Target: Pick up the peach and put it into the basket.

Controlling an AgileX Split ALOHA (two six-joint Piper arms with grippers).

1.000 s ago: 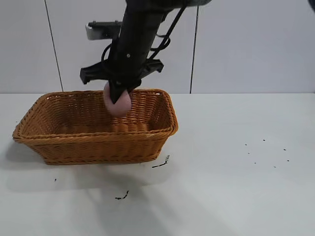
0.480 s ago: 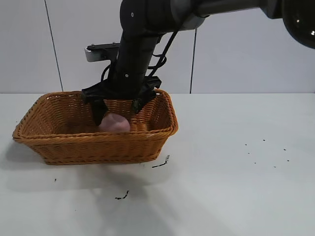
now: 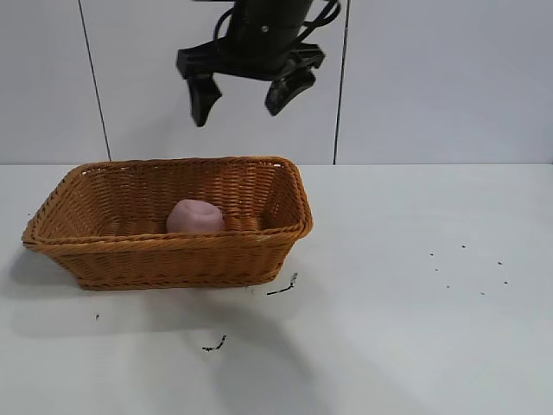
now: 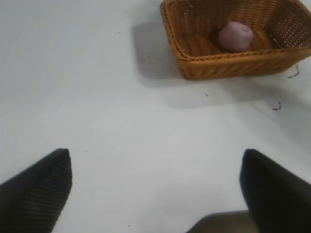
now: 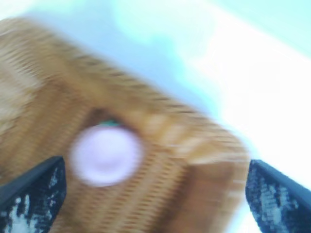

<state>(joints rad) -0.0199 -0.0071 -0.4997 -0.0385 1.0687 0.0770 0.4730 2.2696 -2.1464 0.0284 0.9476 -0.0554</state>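
The pale pink peach (image 3: 194, 216) lies free on the floor of the orange-brown wicker basket (image 3: 173, 264), which stands at the left of the white table. My right gripper (image 3: 238, 115) hangs high above the basket, open and empty, with its fingers spread wide. The right wrist view looks down on the peach (image 5: 106, 154) inside the basket (image 5: 194, 145), between the right gripper's (image 5: 154, 164) parted fingers. My left gripper (image 4: 155, 152) is open and empty over bare table, far from the basket (image 4: 233, 65) and the peach (image 4: 235, 36). It is out of the exterior view.
Small black scraps (image 3: 282, 288) lie on the table just in front of the basket, another scrap (image 3: 214, 346) lies nearer the front, and tiny specks (image 3: 467, 268) lie at the right. A grey panelled wall stands behind the table.
The right gripper lowered the peach into the basket, opened and let it go, then rose well above the basket. The peach now rests on the basket floor.
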